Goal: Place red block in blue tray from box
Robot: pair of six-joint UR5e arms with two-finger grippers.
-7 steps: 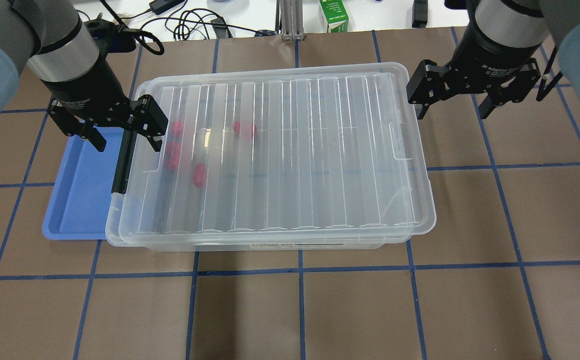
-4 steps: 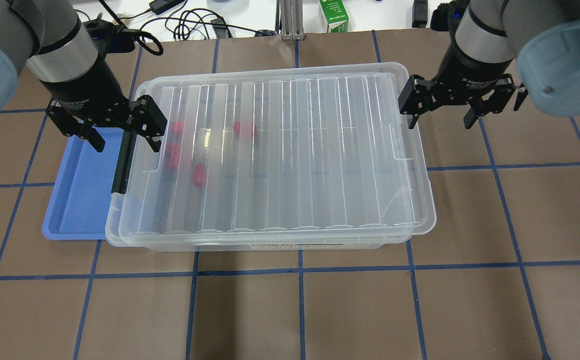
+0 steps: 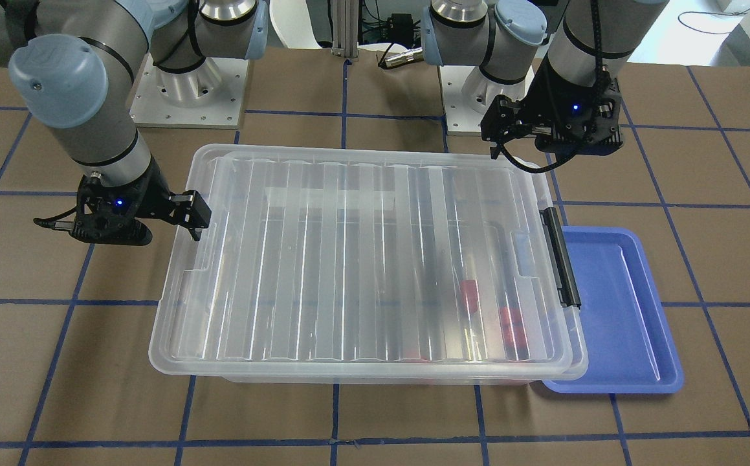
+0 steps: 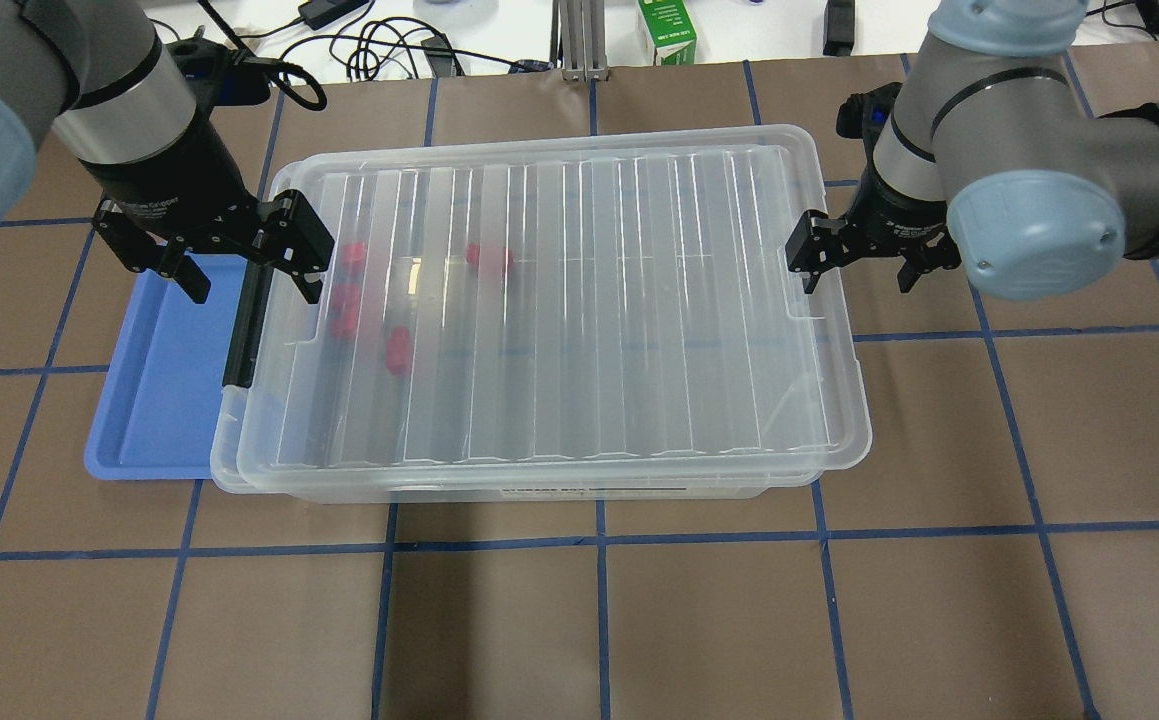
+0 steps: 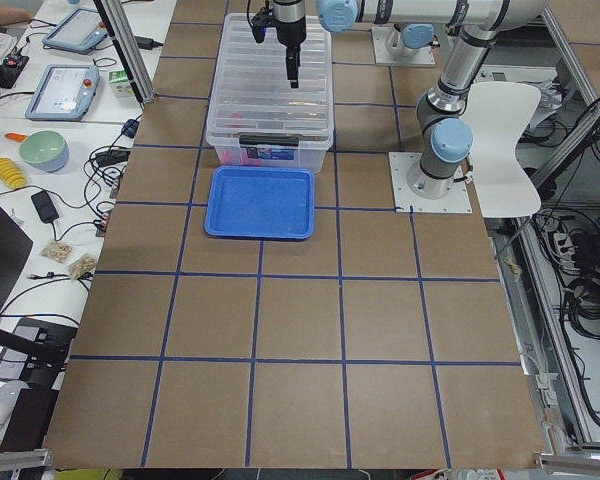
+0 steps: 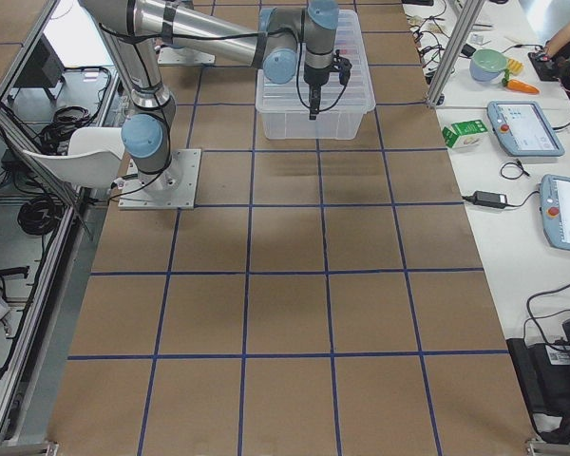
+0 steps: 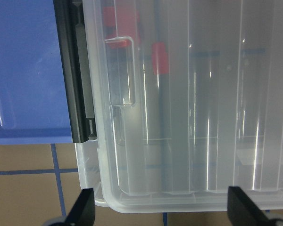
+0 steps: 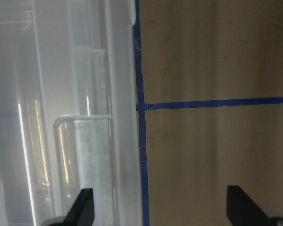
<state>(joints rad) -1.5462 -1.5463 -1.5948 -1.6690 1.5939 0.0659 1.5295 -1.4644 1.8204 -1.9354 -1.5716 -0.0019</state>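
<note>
the red block (image 4: 398, 350) lies in the box (image 4: 579, 490) under the closed lid (image 4: 639, 300), just inboard of your left end effector (image 4: 251, 285), which hangs wide open and empty over the black latch bar (image 4: 237, 340). the blue tray (image 4: 154, 380) sits just outboard. the right end effector (image 4: 857, 280), also spread and empty, straddles the opposite rim. free the latch first, then lift the lid level.
</note>
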